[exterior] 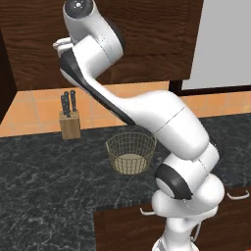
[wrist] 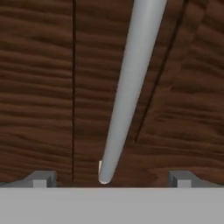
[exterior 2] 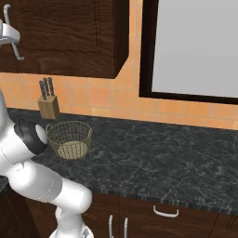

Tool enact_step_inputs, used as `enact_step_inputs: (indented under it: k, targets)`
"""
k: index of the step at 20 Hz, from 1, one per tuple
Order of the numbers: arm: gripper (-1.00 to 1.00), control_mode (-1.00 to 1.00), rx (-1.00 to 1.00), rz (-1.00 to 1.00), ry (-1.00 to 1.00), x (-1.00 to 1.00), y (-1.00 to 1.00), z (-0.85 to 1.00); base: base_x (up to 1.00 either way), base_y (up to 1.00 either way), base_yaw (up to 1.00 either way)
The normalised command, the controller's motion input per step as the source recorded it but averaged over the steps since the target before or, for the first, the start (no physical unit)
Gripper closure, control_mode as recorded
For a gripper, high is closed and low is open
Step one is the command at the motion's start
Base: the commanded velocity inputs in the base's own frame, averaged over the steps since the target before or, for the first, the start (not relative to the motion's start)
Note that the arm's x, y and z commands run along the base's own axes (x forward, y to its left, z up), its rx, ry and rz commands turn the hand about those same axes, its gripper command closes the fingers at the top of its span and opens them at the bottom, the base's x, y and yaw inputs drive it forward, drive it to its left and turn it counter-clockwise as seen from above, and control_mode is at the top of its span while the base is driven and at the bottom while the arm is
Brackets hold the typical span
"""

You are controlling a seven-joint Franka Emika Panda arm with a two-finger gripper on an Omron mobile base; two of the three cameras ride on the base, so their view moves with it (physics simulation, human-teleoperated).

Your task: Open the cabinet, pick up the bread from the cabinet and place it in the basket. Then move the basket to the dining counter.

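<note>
Close against the dark wood, the gripper (wrist: 111, 178) has its two fingertips (wrist: 41, 178) spread wide — one at each lower corner of the hand view, with the silver bar handle (wrist: 129, 87) running up between them and touching neither. Behind the handle lies the flat door of the cabinet (wrist: 39, 87), its grain horizontal and a thin dark seam running down just left of the bar.

From the left base view the white arm rises from the lower right and reaches up to the cabinet (exterior: 147, 39), which hangs shut above the orange tiled wall. Below it, on the black marbled counter (exterior: 44, 181), stands the basket (exterior: 131, 153) — upright, open-topped, its pale base bare. A wooden knife block (exterior: 69, 122) sits near the wall, a little apart from the basket on its left. In the right base view the basket (exterior 2: 69, 139) and knife block (exterior 2: 48, 106) stand likewise, with the cabinet (exterior 2: 69, 37) overhead and a large pale panel in a dark frame (exterior 2: 195, 46) to its right. Low drawers with short silver handles (exterior 2: 165, 213) front the counter. Bread: not seen.
</note>
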Motion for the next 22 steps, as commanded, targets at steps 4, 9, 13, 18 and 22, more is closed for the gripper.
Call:
enact_step_inputs:
  k: [4,9,13,18,22]
  targets:
    - [-1.0,-1.0,0.0,0.0,-0.19,0.08,0.0,-0.05,0.0,0.0,0.0]
    - [-1.0,-1.0,0.0,0.0,-0.07,0.32,0.0,-0.05,0.0,0.0,0.0]
    - [-1.0,-1.0,0.01,-0.01,0.0,0.43,-0.35,-0.12,0.0,0.0,0.0]
    - [-1.0,-1.0,0.0,0.0,0.0,0.41,-0.15,-0.17,0.0,0.0,0.0]
    - [-1.0,-1.0,0.0,0.0,-0.03,0.37,0.0,-0.13,0.0,0.0,0.0]
